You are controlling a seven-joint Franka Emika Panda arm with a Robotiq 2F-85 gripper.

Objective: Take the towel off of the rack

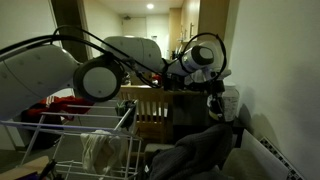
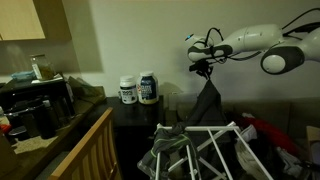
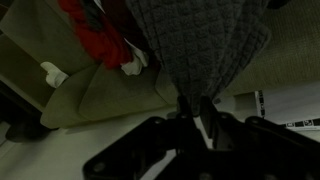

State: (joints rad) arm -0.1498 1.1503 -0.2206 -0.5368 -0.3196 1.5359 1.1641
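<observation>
The dark grey towel (image 2: 207, 104) hangs in a stretched peak from my gripper (image 2: 205, 70). Its lower part hangs down beside the white wire rack (image 2: 222, 150). In an exterior view the gripper (image 1: 214, 100) pinches the towel's top and the cloth (image 1: 195, 150) slopes down from it, with the rack (image 1: 45, 128) at the lower left. In the wrist view the knitted towel (image 3: 200, 40) runs into the slightly open fingers (image 3: 195, 112).
A whitish cloth (image 1: 100, 150) hangs on the rack. A wooden slatted chair (image 1: 150, 108) stands behind it. Red fabric (image 3: 100, 35) lies on a seat (image 3: 100, 95) below; it also shows beside the rack (image 2: 265, 130). Two jars (image 2: 139, 89) stand on a dark cabinet.
</observation>
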